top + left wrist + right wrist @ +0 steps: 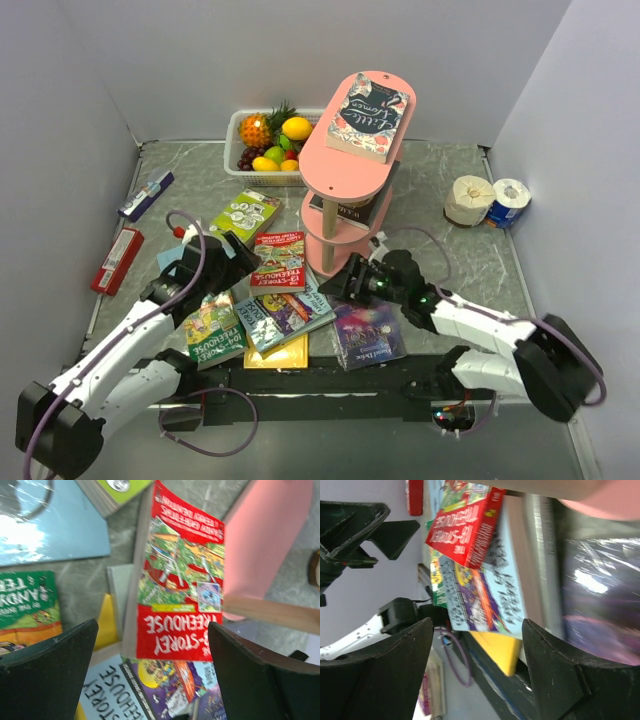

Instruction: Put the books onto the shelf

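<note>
two books are already on the shelf (342, 170) – a dark floral one (368, 117) lying flat on the top tier and another dark one (348, 211) tucked on a lower tier – while the rest lie in a loose, overlapping pile on the table (450, 260) just in front of its foot. so i'd say we're at the "go grab the next one" step. the left gripper (152, 630) hangs right over the red treehouse book (280, 260), jaws spread wide with nothing between them, and that book sits on top of the pile with one edge propped up a bit, so it looks like the easy pick. the right gripper (477, 625) is low beside the shelf foot, near the purple galaxy book (368, 335) and the light-blue treehouse book (290, 312), jaws also apart and empty. next move, my guess: the left claw drops onto the raised edge of the red one and pinches it without dragging the books under it, then carries it up clear of the wooden posts.
</note>
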{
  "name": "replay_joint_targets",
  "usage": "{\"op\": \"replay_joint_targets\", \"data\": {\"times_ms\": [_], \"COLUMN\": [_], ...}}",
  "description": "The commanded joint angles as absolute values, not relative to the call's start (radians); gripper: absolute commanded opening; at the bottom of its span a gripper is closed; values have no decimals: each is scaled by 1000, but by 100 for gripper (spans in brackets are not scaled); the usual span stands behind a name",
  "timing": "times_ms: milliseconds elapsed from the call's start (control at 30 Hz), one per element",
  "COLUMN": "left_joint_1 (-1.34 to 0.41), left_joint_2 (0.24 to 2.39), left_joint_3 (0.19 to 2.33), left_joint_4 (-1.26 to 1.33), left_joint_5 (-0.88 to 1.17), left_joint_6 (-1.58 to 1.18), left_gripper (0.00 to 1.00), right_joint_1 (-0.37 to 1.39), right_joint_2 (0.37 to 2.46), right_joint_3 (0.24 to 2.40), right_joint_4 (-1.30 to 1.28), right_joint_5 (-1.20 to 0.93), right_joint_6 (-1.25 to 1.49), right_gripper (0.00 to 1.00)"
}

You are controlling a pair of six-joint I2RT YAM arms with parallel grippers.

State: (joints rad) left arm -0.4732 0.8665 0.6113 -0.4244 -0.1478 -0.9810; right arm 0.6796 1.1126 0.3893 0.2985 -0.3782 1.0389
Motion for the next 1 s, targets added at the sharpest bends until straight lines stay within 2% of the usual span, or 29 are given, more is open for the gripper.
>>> {"op": "replay_joint_targets", "data": {"times_ms": [0, 33, 100, 133, 233, 333, 600, 833, 967], "left_joint_1": [-453, -451, -451, -451, -449, -451, -460, -538, -574], "left_joint_2": [936, 954, 1011, 1026, 1075, 1092, 1092, 1141, 1138], "left_joint_3": [663, 663, 654, 650, 631, 614, 597, 560, 526], "left_joint_4": [-370, -353, -313, -302, -276, -264, -252, -198, -167], "left_joint_5": [-158, -149, -117, -106, -72, -55, -32, -15, -8], "left_joint_6": [-930, -922, -913, -910, -910, -902, -891, -913, -931], "left_gripper": [95, 82, 72, 63, 52, 48, 45, 33, 32], "right_joint_1": [730, 733, 738, 739, 741, 761, 827, 925, 960], "right_joint_2": [1229, 1245, 1291, 1304, 1354, 1376, 1280, 1149, 1135], "right_joint_3": [503, 512, 529, 532, 552, 545, 463, 377, 394], "right_joint_4": [448, 452, 469, 472, 466, 483, 449, 391, 334], "right_joint_5": [-350, -342, -328, -325, -318, -304, -209, -3, 95], "right_joint_6": [1100, 1104, 1121, 1127, 1138, 1144, 1132, 1105, 1091], "right_gripper": [78, 78, 77, 77, 77, 76, 75, 75, 76]}}
